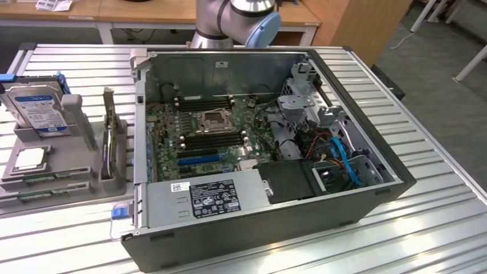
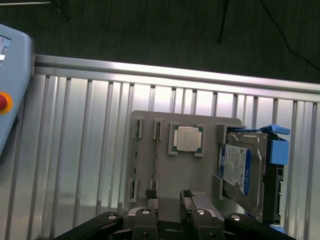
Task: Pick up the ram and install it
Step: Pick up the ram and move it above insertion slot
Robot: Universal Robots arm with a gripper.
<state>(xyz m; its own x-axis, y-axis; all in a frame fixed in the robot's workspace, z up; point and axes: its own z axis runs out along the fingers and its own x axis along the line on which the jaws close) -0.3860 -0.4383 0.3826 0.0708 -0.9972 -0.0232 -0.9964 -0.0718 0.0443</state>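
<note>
Two ram sticks (image 2: 135, 160) stand on edge side by side in slots of a grey holder tray (image 2: 170, 172). In the exterior view the ram (image 1: 47, 177) sits at the near end of that tray (image 1: 84, 149), at the exterior view's left. My gripper (image 2: 168, 197) hangs above the tray with its fingers (image 2: 150, 202) apart and nothing between them. It is open, and one fingertip is over the end of the second stick (image 2: 156, 157). The open computer case (image 1: 259, 154) shows the motherboard with black memory slots (image 1: 204, 103).
On the tray also sit a square silver CPU (image 2: 187, 138) and a blue-labelled hard drive (image 2: 239, 169). A teach pendant (image 2: 10, 75) lies on the slatted metal table (image 2: 80, 150). The arm's base (image 1: 228, 23) stands behind the case. The table's edge and dark floor lie beyond the tray.
</note>
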